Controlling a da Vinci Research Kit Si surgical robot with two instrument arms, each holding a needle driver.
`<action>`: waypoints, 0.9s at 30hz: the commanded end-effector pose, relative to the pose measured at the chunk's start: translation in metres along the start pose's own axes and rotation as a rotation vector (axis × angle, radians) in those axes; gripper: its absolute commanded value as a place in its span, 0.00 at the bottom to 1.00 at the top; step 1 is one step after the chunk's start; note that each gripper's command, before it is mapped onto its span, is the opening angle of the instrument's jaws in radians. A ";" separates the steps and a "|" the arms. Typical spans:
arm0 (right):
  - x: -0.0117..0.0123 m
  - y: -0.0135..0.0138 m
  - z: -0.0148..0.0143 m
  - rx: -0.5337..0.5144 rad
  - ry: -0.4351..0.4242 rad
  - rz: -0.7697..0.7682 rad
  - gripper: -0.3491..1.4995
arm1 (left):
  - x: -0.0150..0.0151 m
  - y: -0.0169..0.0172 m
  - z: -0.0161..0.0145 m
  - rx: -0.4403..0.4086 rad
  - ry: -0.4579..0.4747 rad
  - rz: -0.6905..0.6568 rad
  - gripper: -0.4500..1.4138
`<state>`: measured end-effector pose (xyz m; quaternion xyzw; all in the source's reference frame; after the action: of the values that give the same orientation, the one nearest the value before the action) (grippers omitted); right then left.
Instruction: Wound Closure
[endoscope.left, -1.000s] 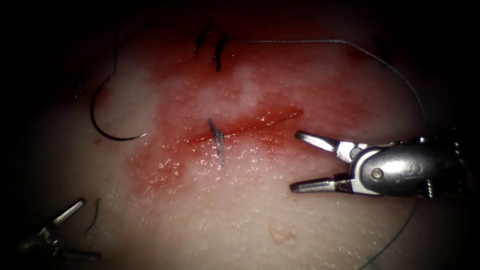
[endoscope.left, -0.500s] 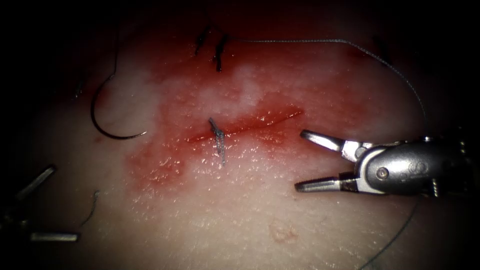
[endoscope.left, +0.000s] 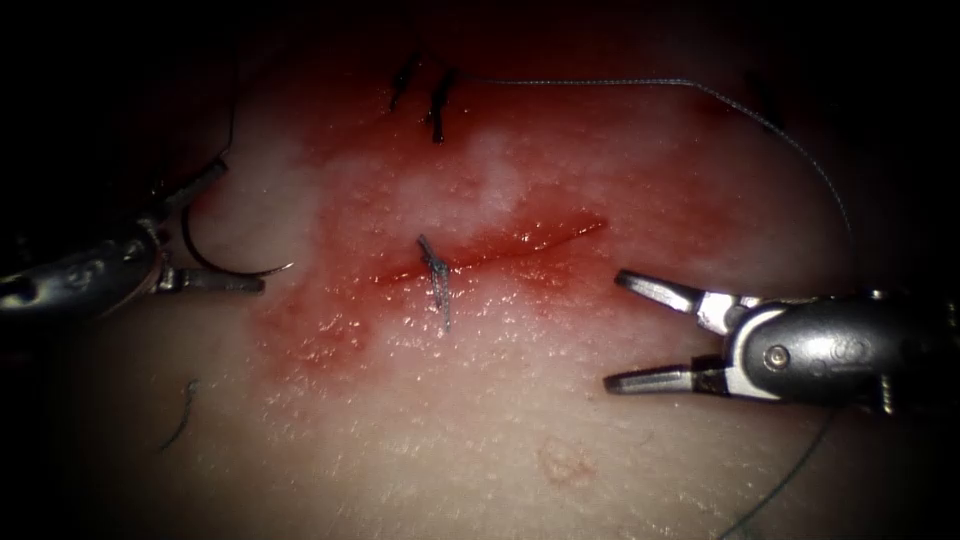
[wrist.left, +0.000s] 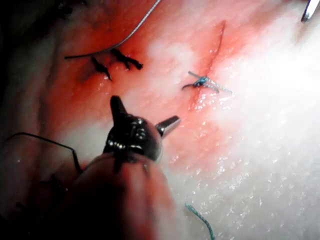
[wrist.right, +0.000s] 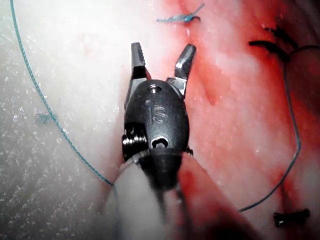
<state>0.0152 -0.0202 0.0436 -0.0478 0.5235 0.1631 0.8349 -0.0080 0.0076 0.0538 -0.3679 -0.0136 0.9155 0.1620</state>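
The curved needle (endoscope.left: 186, 236) lies on the tissue (endoscope.left: 520, 450) left of the cut (endoscope.left: 500, 250), outside the tissue, its tip pointing toward the cut. My left tool (endoscope.left: 240, 228) stands open with one jaw on each side of the needle's curve, holding nothing; the left wrist view shows its spread jaws (wrist.left: 145, 112) but the tool hides the needle's curve. Right of the cut my right tool (endoscope.left: 615, 330) hovers open and empty, also seen from its own wrist (wrist.right: 162, 50). Thread (endoscope.left: 640, 82) runs along the far side and curves down behind the right tool.
A tied stitch (endoscope.left: 436, 275) with short tails crosses the cut. Dark cut ends (endoscope.left: 436, 100) sit at the far side. A loose thread scrap (endoscope.left: 181, 415) lies at the lower left. Red fluid (endoscope.left: 310, 335) covers the tissue around the cut.
My left tool has moved up from the lower left to the needle, its open jaws now around the curve. The right tool has drifted slightly right and down, still open.
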 end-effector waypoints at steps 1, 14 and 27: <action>0.0000 -0.0002 0.0007 0.006 0.003 0.002 0.83 | -0.0004 -0.0002 0.0016 -0.031 -0.025 0.013 0.75; -0.0001 -0.0002 0.0005 0.014 0.001 0.001 0.83 | -0.0039 -0.0008 0.0042 -0.234 -0.311 0.112 0.67; -0.0001 -0.0004 0.0005 0.014 0.001 0.000 0.80 | -0.0046 -0.0010 0.0050 -0.333 -0.399 0.050 0.02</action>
<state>0.0150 -0.0201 0.0433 -0.0431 0.5242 0.1601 0.8353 -0.0075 0.0074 0.0600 -0.1986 -0.1893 0.9589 0.0721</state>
